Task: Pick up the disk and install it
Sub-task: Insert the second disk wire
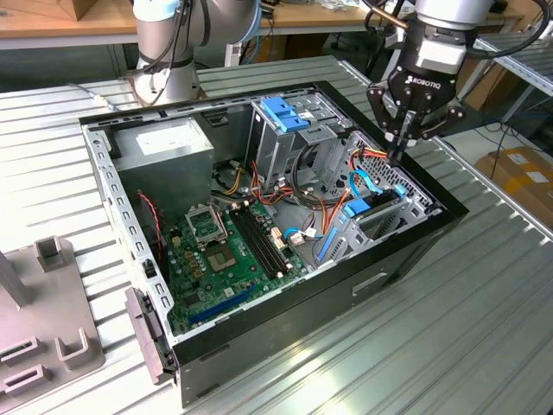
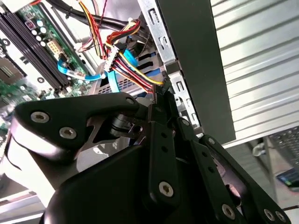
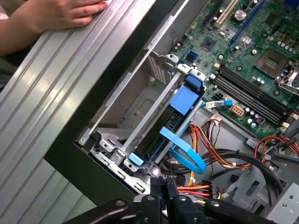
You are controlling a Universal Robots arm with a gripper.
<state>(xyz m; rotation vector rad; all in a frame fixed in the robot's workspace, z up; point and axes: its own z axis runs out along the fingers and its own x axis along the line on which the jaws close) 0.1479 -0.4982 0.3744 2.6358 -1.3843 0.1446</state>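
Your disk (image 3: 161, 140) looks already slotted edge-up in the drive bay at the corner of the open computer case (image 1: 406, 251), blue carrier showing. Your gripper (image 1: 400, 149) hovers just above it, pinched closed on a power cable's plug. The case sits on a ribbed metal bench (image 1: 449, 346), a person's hand (image 3: 70, 11) resting nearby.

**Materials and finishes**

Gripper (image 1: 399, 154): matt black metal links, bright screw heads. Computer case (image 1: 406, 251): black painted outer skin, bare grey sheet-metal inside. Disk (image 3: 180, 109) carrier: glossy bright blue plastic. Motherboard (image 1: 226, 251): green lacquered board. Table (image 1: 449, 346): ribbed aluminium, semi-gloss. Ribbon cable (image 3: 187, 151): smooth blue plastic.
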